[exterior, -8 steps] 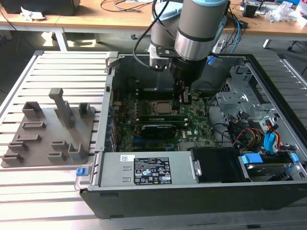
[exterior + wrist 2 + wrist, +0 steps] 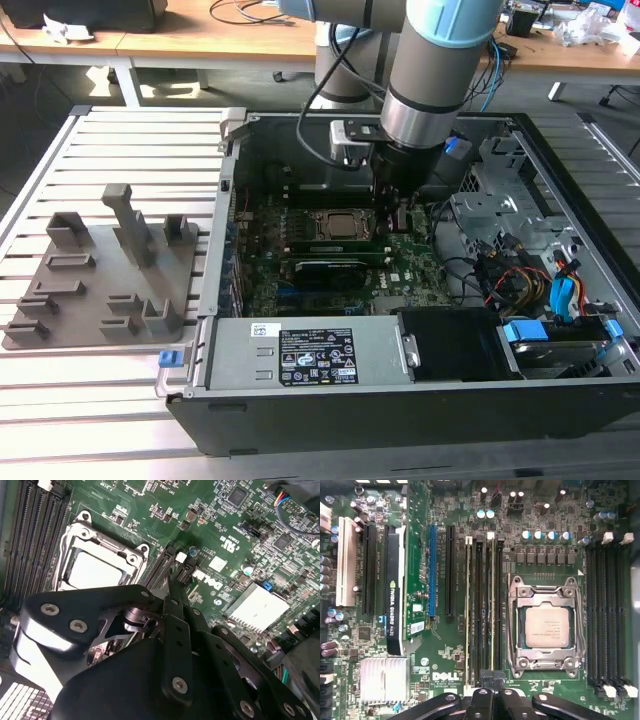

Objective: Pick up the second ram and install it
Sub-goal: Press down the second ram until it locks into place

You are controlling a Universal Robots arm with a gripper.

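Stiffness and low weight are what I would expect of the second ram (image 2: pixel 492 605): a thin, brittle board, best taken by its long edges or pressed at its ends, never on its chips. In the first wrist view it stands on edge in a slot just beside the processor socket (image 2: pixel 545 625), on the motherboard (image 2: pixel 445 645). The gripper (image 2: pixel 493 677) sits at one end of it, fingers drawn together. They do not pinch it; whether they bear down, I cannot tell.
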